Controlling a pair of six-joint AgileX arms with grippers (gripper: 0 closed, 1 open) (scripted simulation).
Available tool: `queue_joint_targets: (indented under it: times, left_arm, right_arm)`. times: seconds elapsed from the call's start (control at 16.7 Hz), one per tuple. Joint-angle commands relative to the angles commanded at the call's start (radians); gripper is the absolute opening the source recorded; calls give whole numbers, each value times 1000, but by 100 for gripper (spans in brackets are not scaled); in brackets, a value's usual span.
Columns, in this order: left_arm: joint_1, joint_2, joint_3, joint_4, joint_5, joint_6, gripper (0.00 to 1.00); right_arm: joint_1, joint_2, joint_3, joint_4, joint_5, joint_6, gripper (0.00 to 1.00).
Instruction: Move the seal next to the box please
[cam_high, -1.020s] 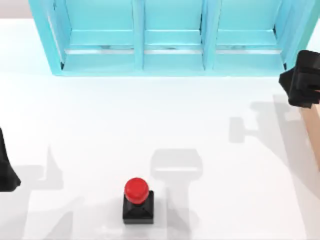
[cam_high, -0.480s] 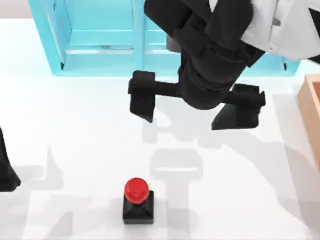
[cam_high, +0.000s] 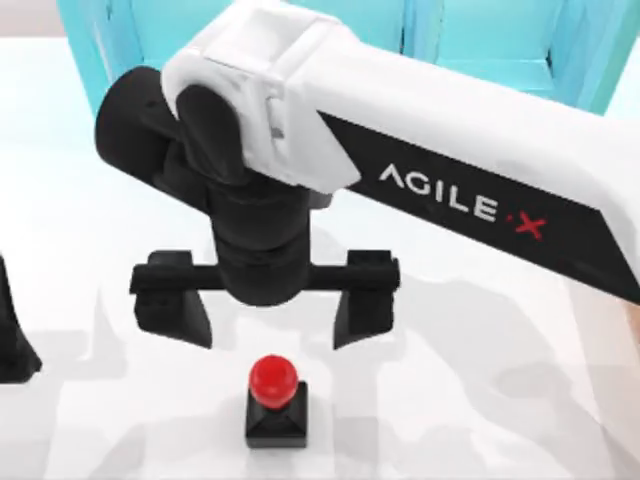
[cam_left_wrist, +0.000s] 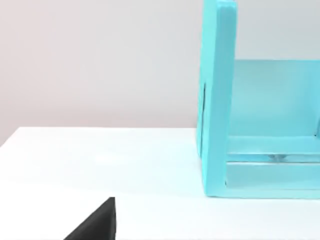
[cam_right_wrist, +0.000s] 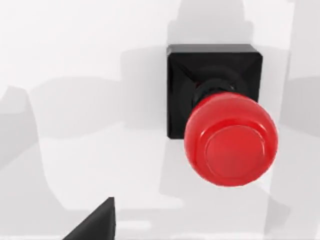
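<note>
The seal (cam_high: 275, 403) stands upright near the counter's (cam_high: 480, 400) front edge, just ahead of our right end effector (cam_high: 263, 310), whose fingers are spread wide and hold nothing. We judge the one stamp small, rigid and light; its glossy red knob looks slippery, so the black square base offers flatter sides to take. Our left end effector (cam_high: 12, 345) sits parked at the left edge. One turquoise shelf cabinet (cam_high: 480, 35) stands behind.

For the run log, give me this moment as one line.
right gripper: open, above the table, just behind the seal | seal: upright on table, untouched | left gripper: parked at left edge
</note>
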Motion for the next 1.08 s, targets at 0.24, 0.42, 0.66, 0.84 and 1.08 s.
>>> queue_joint_targets:
  times: [0.24, 0.42, 0.66, 0.84, 1.08]
  left_arm:
    - [0, 0, 0, 0, 0, 0, 100]
    - [0, 0, 0, 0, 0, 0, 100]
    - [0, 0, 0, 0, 0, 0, 100]
    - [0, 0, 0, 0, 0, 0, 100]
    - [0, 0, 0, 0, 0, 0, 100]
  right_arm:
    - [4, 8, 9, -6, 0, 4, 100]
    - [0, 6, 3, -1, 0, 2, 100]
    - [1, 8, -111, 114, 0, 0, 100]
    - [3, 14, -260, 275, 0, 3, 100]
    - [7, 23, -362, 381, 0, 6, 100]
